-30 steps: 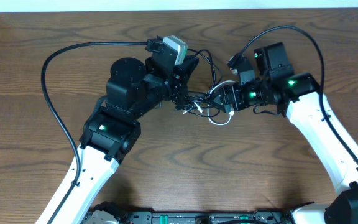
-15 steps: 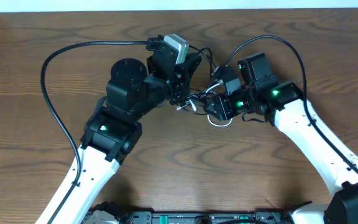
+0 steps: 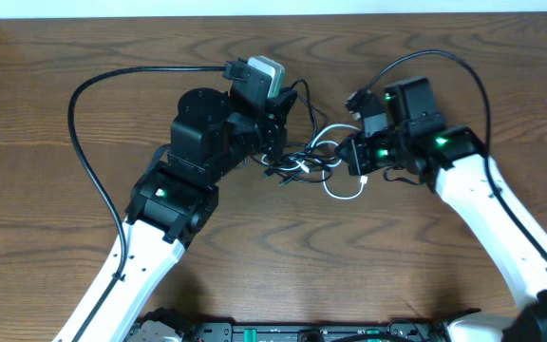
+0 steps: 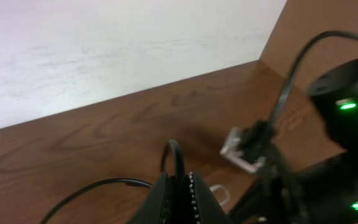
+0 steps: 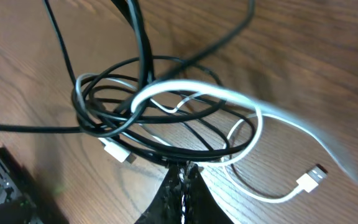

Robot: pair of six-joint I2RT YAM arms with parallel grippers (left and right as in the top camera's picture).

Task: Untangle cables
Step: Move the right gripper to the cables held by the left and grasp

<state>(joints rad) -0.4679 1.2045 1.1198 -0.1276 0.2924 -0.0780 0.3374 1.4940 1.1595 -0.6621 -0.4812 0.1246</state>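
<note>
The cables hang as a small tangle of thin black cords and one white cord between my two grippers above the wooden table. My left gripper is at the tangle's left side, shut on a black cable that loops up from between its fingers. My right gripper is at the right side. In the right wrist view its jaws are shut at the near edge of the black coil, holding no strands. The white cable loops through the coil and ends in a plug hanging above the table.
Thick black arm cables arc over the table at the left and above the right arm. The table's far edge meets a white wall. The right arm's wrist with green lights is close to my left gripper.
My right gripper has gone from open to shut, moving left into the tangle and then back right. The white loop has stretched out to the right. The left gripper stays shut.
</note>
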